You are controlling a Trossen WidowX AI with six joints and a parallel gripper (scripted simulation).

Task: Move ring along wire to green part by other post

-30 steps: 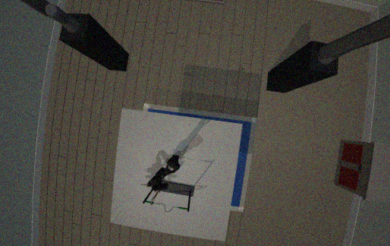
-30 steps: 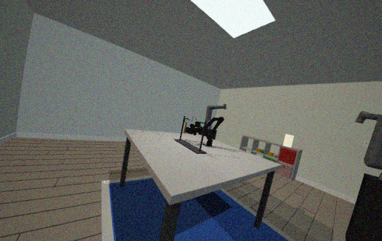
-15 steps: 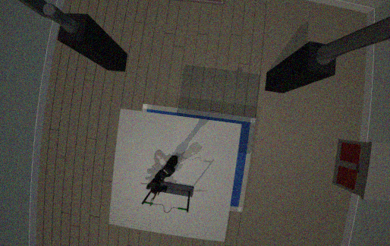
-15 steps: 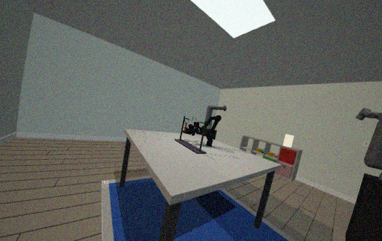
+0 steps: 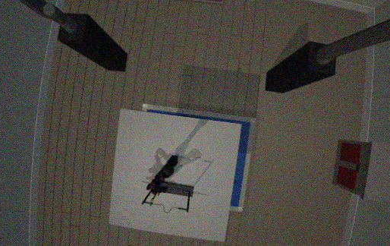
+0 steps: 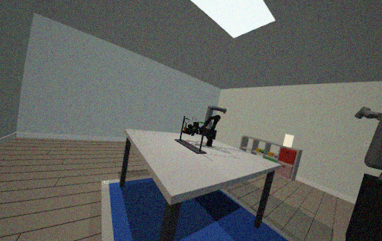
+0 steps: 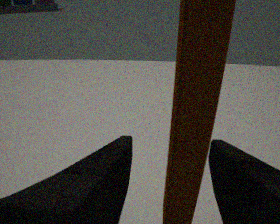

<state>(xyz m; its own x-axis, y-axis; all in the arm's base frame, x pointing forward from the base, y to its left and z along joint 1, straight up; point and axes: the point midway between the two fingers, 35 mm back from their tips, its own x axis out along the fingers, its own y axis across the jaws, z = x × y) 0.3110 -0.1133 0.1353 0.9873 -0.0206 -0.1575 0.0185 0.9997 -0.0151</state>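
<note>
Tool (image 7: 169,163) open astride orange handle (image 7: 197,90); no writing legible.

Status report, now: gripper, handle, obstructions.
Gripper open, straddling orange handle, not clamped. Handle upright between fingers. Nothing visibly blocking.

Orange handle (image 7: 193,96): top cut off by the wrist view's upper edge, ring unseen | Gripper (image 7: 169,163): finger bases cut off at the lower edge, contact with the handle cannot be told | Wire (image 5: 168,208): barely resolved in the top view.
</note>
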